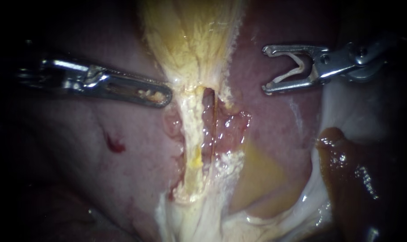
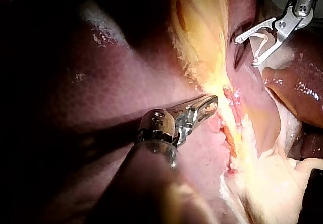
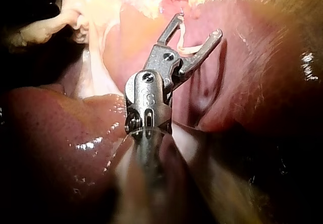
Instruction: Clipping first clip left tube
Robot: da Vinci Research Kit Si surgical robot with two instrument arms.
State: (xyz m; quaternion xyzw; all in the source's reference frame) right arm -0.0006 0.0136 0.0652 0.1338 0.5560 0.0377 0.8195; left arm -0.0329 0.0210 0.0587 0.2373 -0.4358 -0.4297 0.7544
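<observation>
Most of the field is liver [image 1: 279, 125], and it is the widest thing to hurt. The right instrument [image 1: 269, 69] hangs over it, well apart from the tubes, and a low sweep inward could drag a jaw tip across its surface. Next down, the gallbladder [image 1: 190, 40] narrows to a pale neck where the left instrument [image 1: 166, 96] has its grip. Its jaws lie together on the neck's edge, so I judge that they hold the neck taut, and slack tissue may bunch up if they let go before the clip arrives. Smaller again, the left tube [image 1: 190, 134] runs pale and yellowish down the centre, with a dark slit parting it from a glistening reddish strand [image 1: 210, 123] just beside it. That gap is narrow, so a jaw passed carelessly could take in both, or only part of the tube. Smallest is the clip [image 1: 297, 68], a pale bent piece seated between the right instrument's wide-spread jaws, a leg against each; a knock on tissue could tilt or dislodge it before it closes.
</observation>
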